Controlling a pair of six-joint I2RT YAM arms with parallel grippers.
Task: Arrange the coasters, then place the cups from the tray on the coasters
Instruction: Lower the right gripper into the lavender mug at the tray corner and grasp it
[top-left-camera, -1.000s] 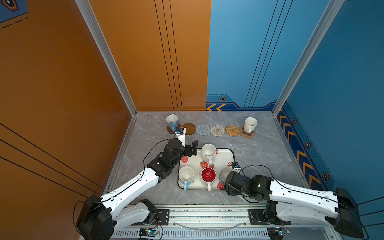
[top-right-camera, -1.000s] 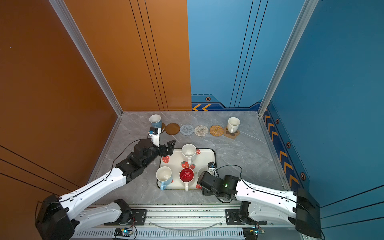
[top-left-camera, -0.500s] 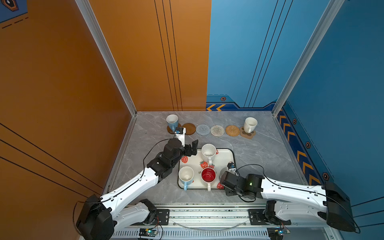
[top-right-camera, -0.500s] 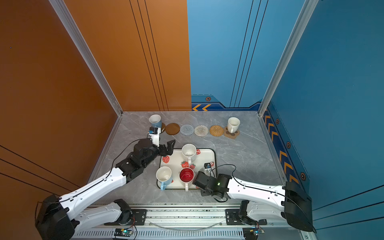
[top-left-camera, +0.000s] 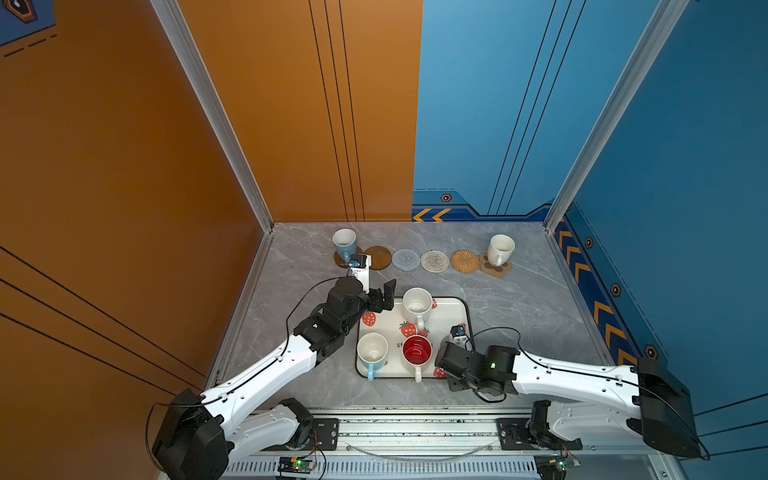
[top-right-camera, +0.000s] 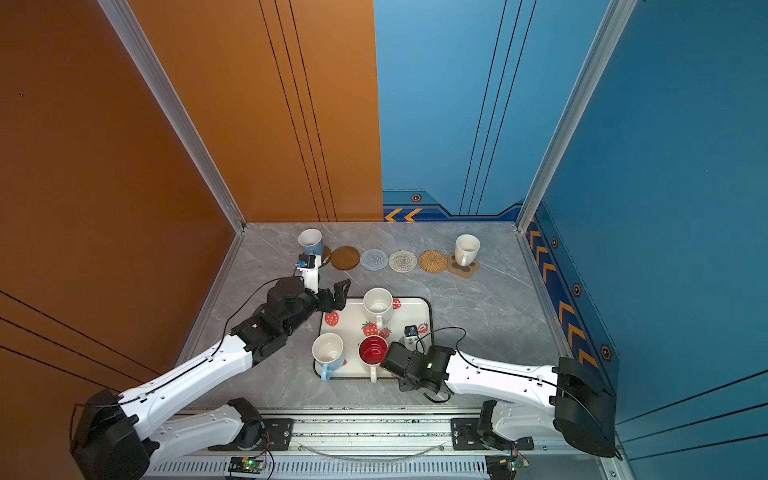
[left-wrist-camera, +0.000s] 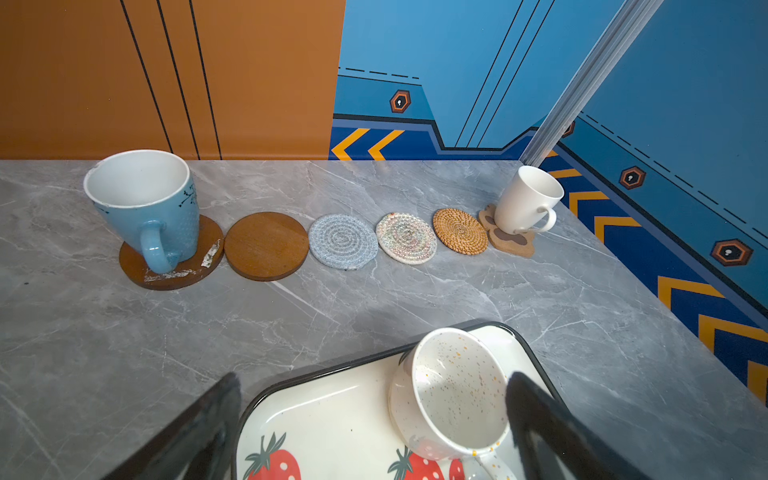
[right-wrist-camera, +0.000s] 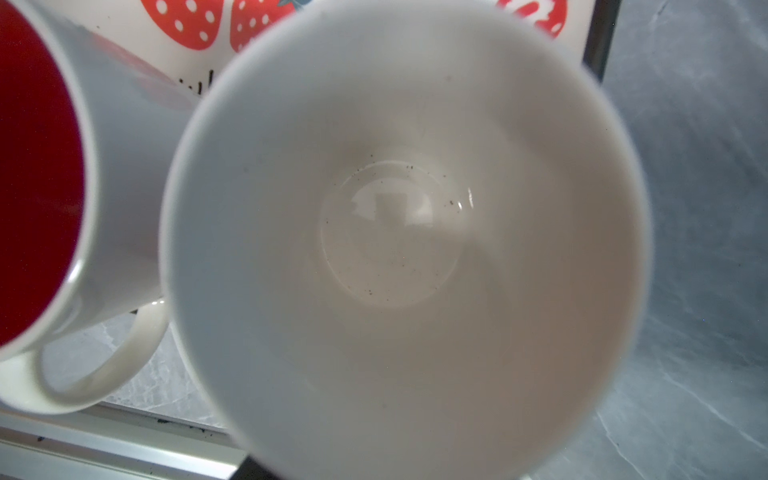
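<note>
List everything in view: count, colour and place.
Coasters: six; left brown disc, next brown disc, grey round, cream round, tan woven round, brown paw shape; back row.
Tray: one; white, strawberries, dark rim; front middle.
Cups on coasters: two; light blue cup on left brown disc, white cup on paw shape.
Other cups: four; speckled white cup, second blue cup, red-inside cup on tray; white-inside cup under right tool.
Left tool: one; black; open beside speckled white cup.
Right tool: one; black; jaws hidden.

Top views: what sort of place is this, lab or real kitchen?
Probably a lab test booth: printed orange and blue wall panels in an aluminium frame, two robot arms mounted on a rail fronting a marble-look tabletop.
</note>
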